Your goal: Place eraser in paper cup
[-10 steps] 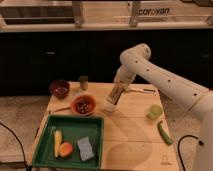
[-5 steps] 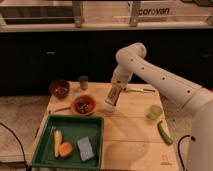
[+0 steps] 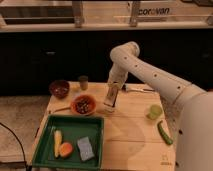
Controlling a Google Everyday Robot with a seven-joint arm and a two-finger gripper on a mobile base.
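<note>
Since the previous frames the arm has shifted only slightly leftward, keeping the eraser [image 3: 111,96] just at the red bowl's 3 o'clock. The eraser hangs nearly upright, long axis slightly tilted, its lower end close over the paper cup [image 3: 108,108], which stands on the wooden table [image 3: 135,140] and is largely hidden behind the eraser; whether the eraser's tip touches the cup, I cannot tell. The gripper [image 3: 114,86] sits at the eraser's 12 o'clock and is clenched on its upper end. The white arm [image 3: 150,75] rises from the gripper to an elbow, then slopes down toward 4 o'clock to the robot body at the frame's right edge. At the cup's 9 o'clock sits the red bowl [image 3: 83,105] with dark contents. Further toward 10 o'clock are a dark bowl [image 3: 59,88] and a small dark cup [image 3: 83,82]. At the paper cup's 3 o'clock, well apart, stands a light green cup [image 3: 155,111], with a green elongated vegetable [image 3: 164,133] at its 5 o'clock. At the paper cup's 7 o'clock lies a green tray [image 3: 47,137] holding a blue-grey sponge [image 3: 85,148], an orange item [image 3: 65,149] and a pale elongated item [image 3: 57,141].
</note>
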